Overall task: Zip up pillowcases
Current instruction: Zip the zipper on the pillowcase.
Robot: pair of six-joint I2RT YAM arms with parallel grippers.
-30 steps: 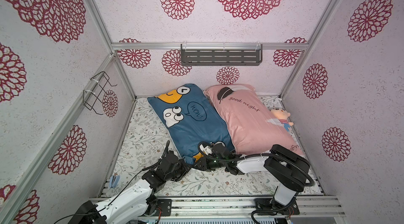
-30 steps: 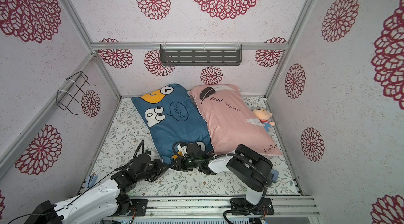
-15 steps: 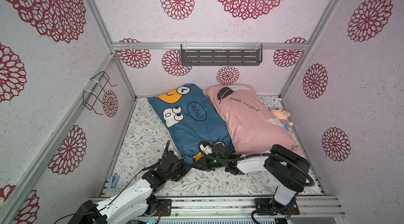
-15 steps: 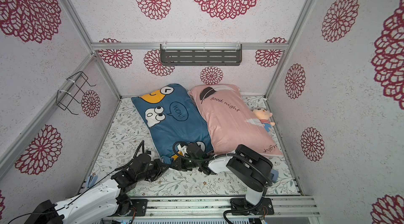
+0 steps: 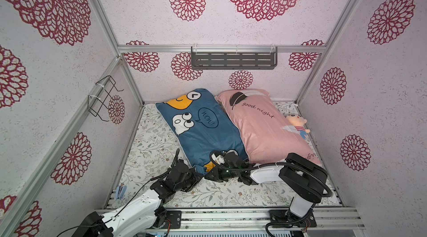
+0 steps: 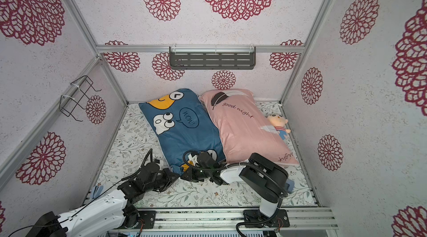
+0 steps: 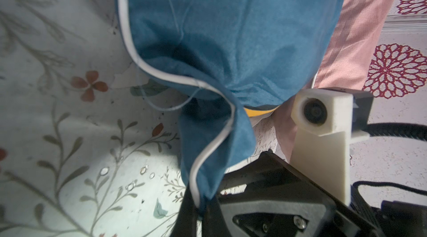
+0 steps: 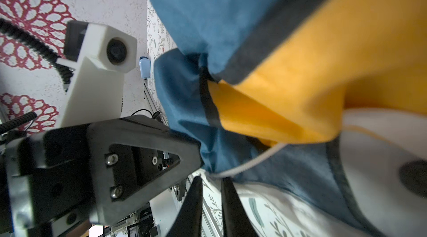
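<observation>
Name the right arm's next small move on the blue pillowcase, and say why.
Probably close the right fingers fully: they stand slightly apart at the white-piped edge of the blue pillowcase, while the left fingers pinch its corner.

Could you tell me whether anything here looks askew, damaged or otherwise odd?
Yes: the near corner of the blue pillowcase is bunched into a twisted point, pinched in the shut left gripper, and a loose thread trails off its white piping there. Nothing else stands out.
</observation>
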